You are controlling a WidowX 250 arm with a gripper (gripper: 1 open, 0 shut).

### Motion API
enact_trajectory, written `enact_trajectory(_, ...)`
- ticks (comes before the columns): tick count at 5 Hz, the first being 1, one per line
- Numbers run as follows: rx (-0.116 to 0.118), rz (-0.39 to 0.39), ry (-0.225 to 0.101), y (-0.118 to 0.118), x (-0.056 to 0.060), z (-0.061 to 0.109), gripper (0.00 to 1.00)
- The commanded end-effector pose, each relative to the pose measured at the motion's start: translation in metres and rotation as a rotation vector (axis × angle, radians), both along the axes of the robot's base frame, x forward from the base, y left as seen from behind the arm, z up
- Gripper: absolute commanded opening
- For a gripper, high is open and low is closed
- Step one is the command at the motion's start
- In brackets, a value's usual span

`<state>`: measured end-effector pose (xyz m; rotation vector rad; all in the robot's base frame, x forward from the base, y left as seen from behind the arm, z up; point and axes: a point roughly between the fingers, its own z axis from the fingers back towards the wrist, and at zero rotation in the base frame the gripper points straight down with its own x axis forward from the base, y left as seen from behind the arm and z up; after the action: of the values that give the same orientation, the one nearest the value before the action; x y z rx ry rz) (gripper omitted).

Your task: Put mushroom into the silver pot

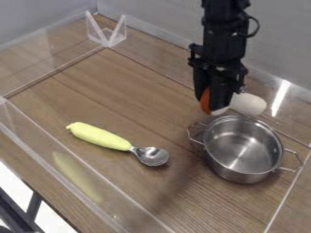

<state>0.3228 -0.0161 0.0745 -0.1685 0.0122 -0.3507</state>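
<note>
Spoon [119,143] left of silver pot [243,148]

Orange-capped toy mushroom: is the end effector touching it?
Touching: the camera view shows the end effector clamped around the orange-capped toy mushroom.

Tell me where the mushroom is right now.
In the camera view the mushroom sits right of centre, gripped between the fingers of the gripper just above and behind the silver pot's far rim.
</note>
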Motion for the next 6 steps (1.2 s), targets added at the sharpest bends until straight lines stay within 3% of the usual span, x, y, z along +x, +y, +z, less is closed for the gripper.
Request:
enact_trajectory(1,0.001,-0.029,-0.081,-0.010,-0.003,0.028,0.00)
enact_trajectory(5,0.008,-0.132,-0.077,-0.028,-0.020,0.029,0.00)
enact_trajectory(6,0.011,-0.137,-0.065,-0.032,-0.021,0.023,1.00)
